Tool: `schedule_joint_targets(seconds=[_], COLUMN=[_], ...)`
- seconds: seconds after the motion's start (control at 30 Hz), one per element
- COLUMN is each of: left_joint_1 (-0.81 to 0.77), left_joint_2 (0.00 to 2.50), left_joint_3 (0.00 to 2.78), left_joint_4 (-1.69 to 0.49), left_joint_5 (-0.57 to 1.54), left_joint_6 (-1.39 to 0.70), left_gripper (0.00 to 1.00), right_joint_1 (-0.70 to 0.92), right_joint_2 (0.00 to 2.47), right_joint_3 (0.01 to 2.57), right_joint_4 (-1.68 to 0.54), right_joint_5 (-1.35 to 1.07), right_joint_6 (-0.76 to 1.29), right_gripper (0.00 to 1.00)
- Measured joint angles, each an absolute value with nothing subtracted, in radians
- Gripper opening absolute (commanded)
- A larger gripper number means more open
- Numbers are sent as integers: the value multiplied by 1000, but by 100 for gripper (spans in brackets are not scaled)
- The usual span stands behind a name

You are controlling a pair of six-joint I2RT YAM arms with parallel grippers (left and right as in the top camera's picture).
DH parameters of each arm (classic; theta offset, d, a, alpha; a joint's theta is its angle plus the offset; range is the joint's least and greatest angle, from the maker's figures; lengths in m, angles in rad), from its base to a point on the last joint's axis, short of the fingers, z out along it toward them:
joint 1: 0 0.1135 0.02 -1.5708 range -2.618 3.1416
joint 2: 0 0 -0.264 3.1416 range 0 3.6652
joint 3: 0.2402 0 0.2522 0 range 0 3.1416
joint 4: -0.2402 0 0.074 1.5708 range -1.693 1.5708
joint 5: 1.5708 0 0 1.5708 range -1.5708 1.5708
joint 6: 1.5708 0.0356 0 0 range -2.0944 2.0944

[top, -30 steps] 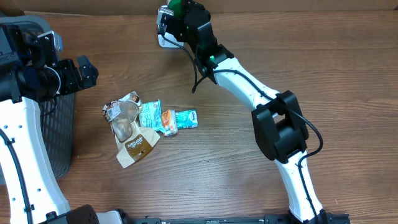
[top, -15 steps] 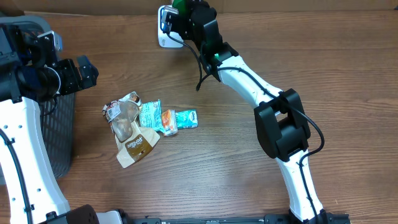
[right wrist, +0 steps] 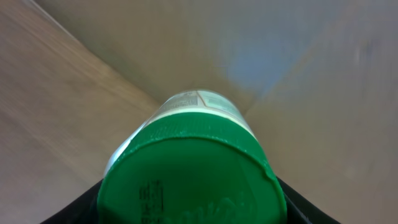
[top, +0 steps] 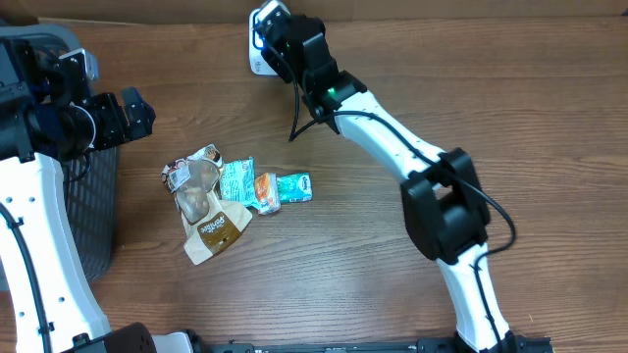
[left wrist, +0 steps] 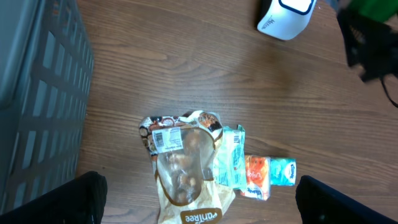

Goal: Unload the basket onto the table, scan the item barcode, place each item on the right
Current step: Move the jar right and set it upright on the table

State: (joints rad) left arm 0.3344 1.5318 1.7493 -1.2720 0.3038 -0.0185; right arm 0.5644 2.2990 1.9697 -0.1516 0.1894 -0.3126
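Obscured and partial items, three views.
Noted: green-lidded bottle was cut by the right wrist frame's lower edge, its lid print blurred, its label mostly hidden behind the lid; scanner was clipped by the left wrist view's top edge and partly covered overhead by the right gripper; basket ran off the left edge; snack packets bore lettering too small to read.

The left gripper hangs at 9 o'clock, jaws wide apart. The right arm stretches toward 11 o'clock, with the right gripper clamped on a bottle.
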Motion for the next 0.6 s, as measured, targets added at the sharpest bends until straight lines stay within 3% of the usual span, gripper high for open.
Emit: schedule_joint_targets(seconds=[0.37,0.6], left_joint_1=[335,334], left_joint_2=[1532,1532], left_joint_3=[1749,1749], left_joint_4=[-1272,-1272], left_joint_5=[303,303], left_joint_6=[-18,-18], left_gripper=[99,99], right_joint_1=[502,337], right_joint_2=[1837,1806], right_joint_3=[1978,1952], right_joint_4=[-920,-1240], right_joint_5=[156,157], right_joint_6=[229,388], right_gripper=[44,38])
